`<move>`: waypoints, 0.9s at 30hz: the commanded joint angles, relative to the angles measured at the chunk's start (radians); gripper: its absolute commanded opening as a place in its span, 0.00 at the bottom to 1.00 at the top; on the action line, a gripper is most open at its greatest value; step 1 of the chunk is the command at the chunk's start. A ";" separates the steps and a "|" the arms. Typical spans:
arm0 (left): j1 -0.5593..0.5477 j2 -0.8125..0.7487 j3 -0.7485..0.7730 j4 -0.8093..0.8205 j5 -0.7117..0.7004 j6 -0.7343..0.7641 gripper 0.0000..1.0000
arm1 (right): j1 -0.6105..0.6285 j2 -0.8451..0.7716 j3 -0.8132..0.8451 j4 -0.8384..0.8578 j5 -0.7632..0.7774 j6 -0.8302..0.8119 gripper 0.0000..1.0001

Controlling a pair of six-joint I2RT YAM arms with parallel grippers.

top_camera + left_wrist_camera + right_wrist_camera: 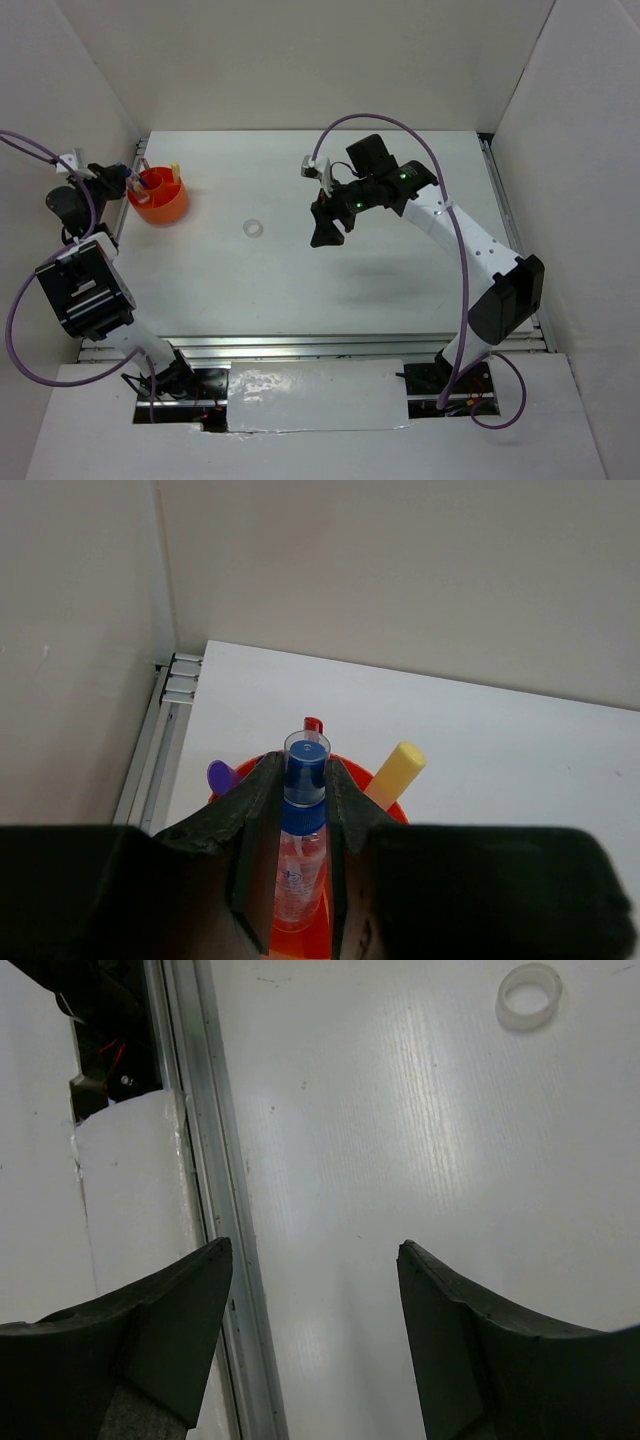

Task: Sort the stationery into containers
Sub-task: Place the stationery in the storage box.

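Note:
My left gripper (127,183) (304,765) is shut on the tiny clear blue-capped bottle (302,825) and holds it over the orange-red cup (160,202) (300,938) at the far left. In the cup stand a purple marker (221,776), a red pen (313,724) and a pale yellow stick (396,772) (175,170). The white tape ring (253,228) (529,996) lies alone on the table. My right gripper (325,228) (315,1250) is open and empty, above the table to the right of the ring. The blue pen and the highlighter do not show.
White walls enclose the table on three sides; the cup stands close to the left wall and its metal rail (165,715). The right wrist view shows a metal rail (215,1210) and a white board (130,1210) at the near edge.

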 commanded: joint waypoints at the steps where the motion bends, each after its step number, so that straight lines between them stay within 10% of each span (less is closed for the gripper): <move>1: 0.000 0.001 -0.013 0.121 -0.018 0.017 0.09 | -0.004 0.005 0.048 0.009 -0.018 0.008 0.74; 7: -0.005 0.001 -0.021 0.122 -0.012 0.019 0.19 | -0.002 0.002 0.047 0.002 -0.020 0.010 0.75; 17: -0.002 -0.089 -0.015 0.053 0.026 0.041 0.66 | -0.004 -0.024 0.041 0.002 -0.012 0.026 0.76; 27: -0.133 -0.289 0.146 -0.577 0.234 0.402 0.61 | -0.028 -0.096 -0.061 0.031 0.022 0.062 0.76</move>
